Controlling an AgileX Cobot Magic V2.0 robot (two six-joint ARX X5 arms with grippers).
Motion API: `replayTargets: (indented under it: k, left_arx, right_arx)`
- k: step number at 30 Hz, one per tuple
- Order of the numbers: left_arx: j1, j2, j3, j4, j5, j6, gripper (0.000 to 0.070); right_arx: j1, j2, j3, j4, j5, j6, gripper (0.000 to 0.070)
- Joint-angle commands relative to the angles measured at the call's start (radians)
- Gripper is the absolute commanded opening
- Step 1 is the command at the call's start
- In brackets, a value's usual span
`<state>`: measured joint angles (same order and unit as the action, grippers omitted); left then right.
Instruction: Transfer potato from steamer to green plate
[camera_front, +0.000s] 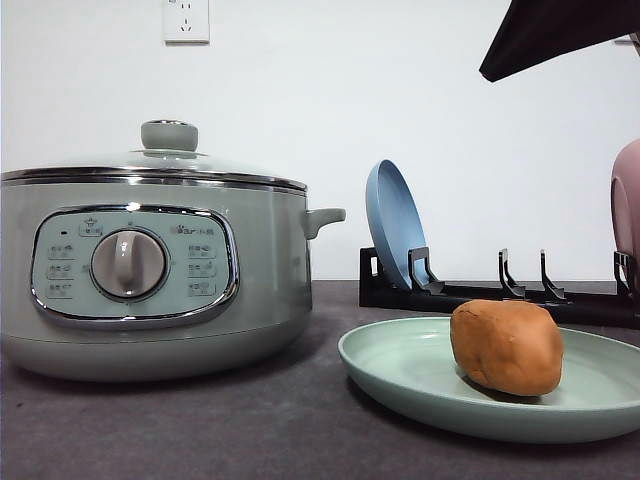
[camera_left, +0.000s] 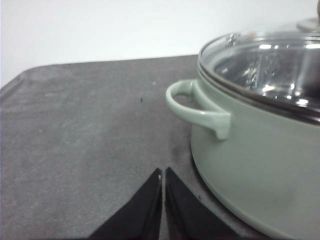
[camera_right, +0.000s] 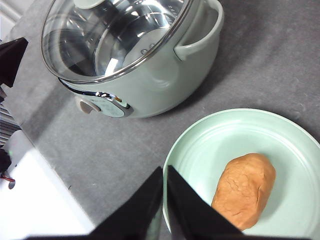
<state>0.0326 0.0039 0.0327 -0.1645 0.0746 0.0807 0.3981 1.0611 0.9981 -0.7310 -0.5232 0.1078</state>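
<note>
resting on the green plate (camera_front: 400, 375), the potato (camera_front: 506, 346) sits lower right of the front frame.
at left the steamer (camera_front: 150, 270) stands lidded on the grey table (camera_front: 200, 430); behind, a blue plate (camera_front: 393, 224) leans in a black rack (camera_front: 500, 295). left gripper (camera_left: 163, 176) and right gripper (camera_right: 165, 172) both have fingers pressed together, holding nothing.

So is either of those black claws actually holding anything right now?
No. Both the left gripper and right gripper are shut on nothing; the lumpy orange-brown potato lies free on the pale green plate.
</note>
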Motion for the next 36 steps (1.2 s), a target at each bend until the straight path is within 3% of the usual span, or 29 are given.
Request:
replayTargets:
  k: [1,30,33,36]
  left_arx:
    - [0.002,-0.001,-0.021,-0.011,-0.004,0.005,0.0001]
    - [0.002,-0.001,-0.021,-0.021,-0.004,0.005,0.0001]
    - [0.002,-0.001,-0.021,-0.021,-0.004,0.005,0.0001]
    - [0.002,-0.001,-0.021,-0.021,-0.004,0.005,0.0001]
  right_arx:
    - [0.005,0.008,0.016,0.005,-0.001,-0.012,0.0000]
    - [0.005,0.008,0.016,0.005,0.000,-0.012,0.0000]
    - [-0.004,0.003,0.016,0.004,0.000,-0.018,0.0000]
    - [-0.051,-0.034,0.016,0.006,0.002,-0.071,0.0000]
